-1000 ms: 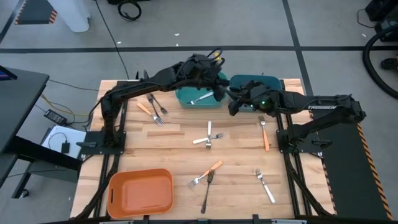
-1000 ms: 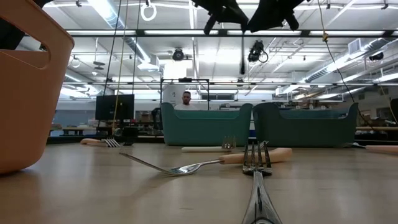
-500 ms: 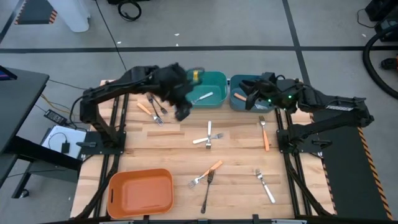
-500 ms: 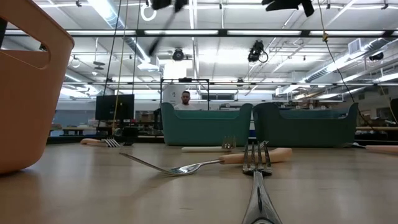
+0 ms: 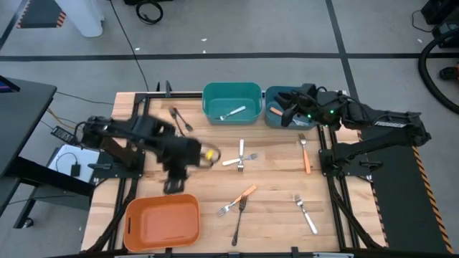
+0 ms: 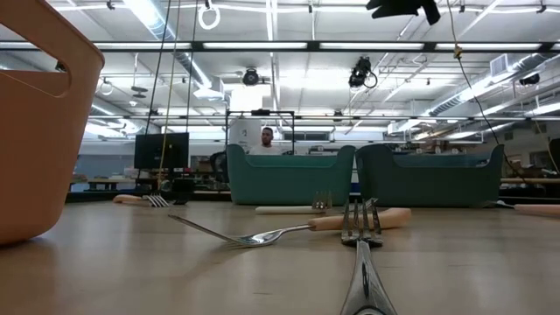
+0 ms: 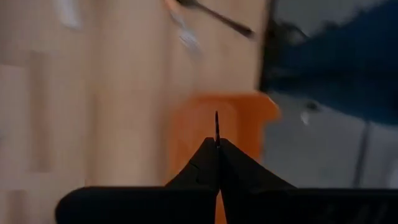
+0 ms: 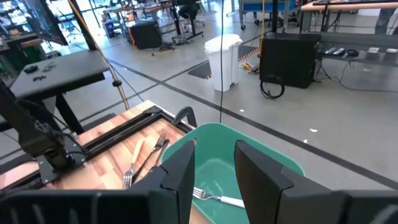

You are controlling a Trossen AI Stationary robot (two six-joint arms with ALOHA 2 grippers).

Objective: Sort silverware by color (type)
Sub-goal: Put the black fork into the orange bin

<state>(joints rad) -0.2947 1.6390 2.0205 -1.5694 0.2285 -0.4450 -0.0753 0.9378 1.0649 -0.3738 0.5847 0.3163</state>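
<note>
Overhead, the left gripper [image 5: 172,185] moves high over the table [image 5: 272,215], just beyond the upper edge of the orange bin [image 5: 162,221] at the near left corner. Its fingers [image 7: 214,163] are pressed together, and a thin dark utensil shows between them. Motion blur smears this arm in the high view, so its exact pose is uncertain.

The right gripper [image 5: 276,118] hangs over the blue bin [image 5: 287,93] at the far right of the table. Its fingers [image 8: 180,171] stand apart and hold nothing.

Silverware positions:
- One white-handled fork [image 5: 234,112] lies inside the teal bin [image 5: 231,89], which stands just beside the blue bin. It also appears in the right wrist view [image 8: 214,198].
- Two crossed white-handled forks [image 5: 240,158] lie at the table centre.
- One orange-handled fork [image 5: 306,154] lies near the right edge, below the blue bin.
- One orange-handled fork [image 5: 238,199] and one black fork [image 5: 239,221] lie together in the lower middle.
- One white-handled fork [image 5: 304,213] lies at the lower right.
- One dark fork [image 5: 181,119] lies left of the teal bin.

In the low view the orange-handled fork [image 6: 289,231] lies flat in front of both far bins, and a person [image 6: 267,138] shows in the room beyond the table.
</note>
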